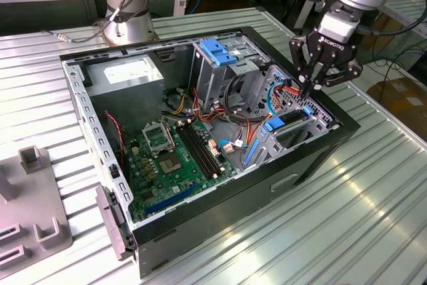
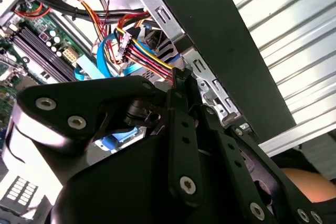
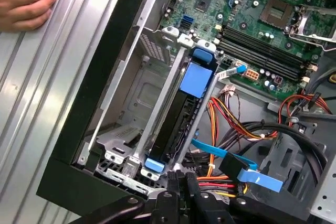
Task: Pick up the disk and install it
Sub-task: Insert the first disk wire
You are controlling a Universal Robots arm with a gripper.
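Disk: disk (image 3: pixel 176 124) is sitting on edge in the bay beside the wall of the case (image 3: pixel 79 182), dark side showing in the first wrist view, blue rail running along it with blue tabs at both ends

Disk in exterior view: disk (image 1: pixel 292 123) is lying in the corner of the case (image 1: pixel 313 158) towards the exterior view's right, its blue tab facing the board (image 1: pixel 177 155)

Gripper: gripper (image 1: pixel 308 87) is hanging point-down just above the end of the disk furthest from the board; whether it is touching the disk cannot be told

Fingers: fingers are pressing together in both wrist views, gripper (image 3: pixel 178 179) (image 2: pixel 176 80) showing wire between them

Cables: bundle of red, yellow and orange wires (image 3: pixel 231 119) is running just beside the disk, and a flat blue cable (image 3: pixel 231 158) is crossing near the fingertips

Board: green board (image 3: pixel 252 9) is lying flat on the case floor, beyond the disk's far end

Cage: tall metal cage with a blue bracket (image 1: pixel 220 51) is standing at the back of the case, well apart from the gripper

Supply: grey box (image 1: pixel 123 75) is sitting in the back corner towards the exterior view's left

Hand: a person's hand (image 3: pixel 26 1) is resting on the ribbed table outside the case

Table: ribbed metal table (image 1: pixel 333 231) is carrying the open case, and a grey fixture (image 1: pixel 30 198) is standing at the exterior view's left
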